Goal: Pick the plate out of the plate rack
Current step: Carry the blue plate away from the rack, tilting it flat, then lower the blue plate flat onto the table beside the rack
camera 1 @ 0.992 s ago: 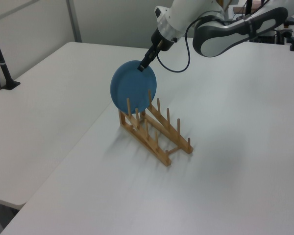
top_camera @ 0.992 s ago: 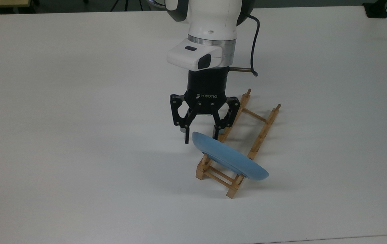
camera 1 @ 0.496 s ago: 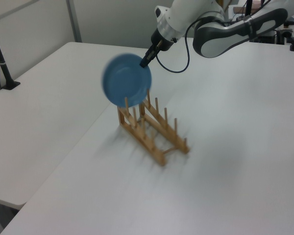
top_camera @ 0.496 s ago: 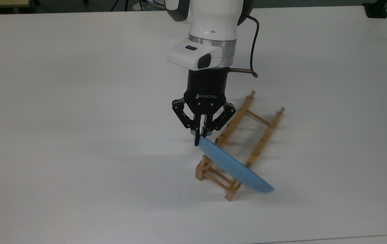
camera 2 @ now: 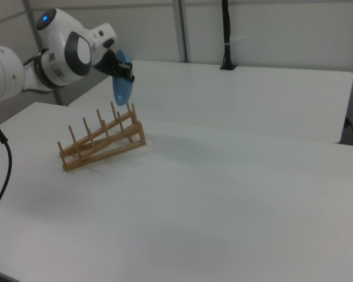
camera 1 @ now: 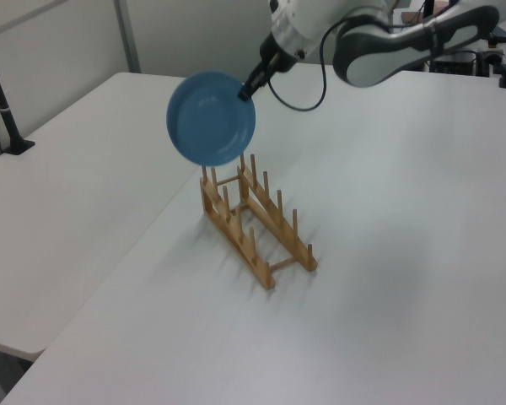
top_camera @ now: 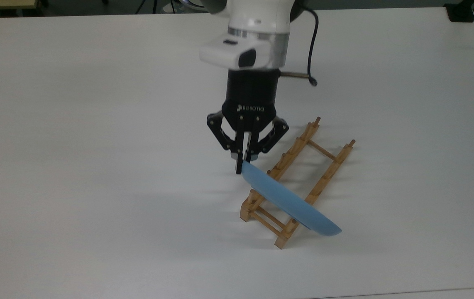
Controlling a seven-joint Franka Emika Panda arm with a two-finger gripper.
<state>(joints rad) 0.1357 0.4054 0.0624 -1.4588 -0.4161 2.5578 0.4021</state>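
Presently: black two-finger gripper [top_camera: 244, 162] clamped on round light-blue matte plate [camera 1: 211, 118] rim, plate clear above light-brown wooden pegged rack [camera 1: 253, 222]; bare white table [top_camera: 96, 124] around.

The arm's last link [top_camera: 257, 16] is showing as a glossy white cylinder closing in a brushed silver ring [top_camera: 276, 43], with a white boxy flange carrying two dark oval buttons jutting toward the top view's left. Below it the end effector [top_camera: 243, 162] is appearing as a matte black barrel with white ROBOTIQ lettering, branching into black linkage bars dotted with small pale screws and ending in two slim black fingers [top_camera: 239, 166], while a black cable [top_camera: 312, 45] is curving from a metal side plug up along the top view's right. In the right view the white shell is carrying a dark grey joint cover [camera 2: 76, 53] and a small blue light [camera 2: 45, 17] glowing on the rounded cap.
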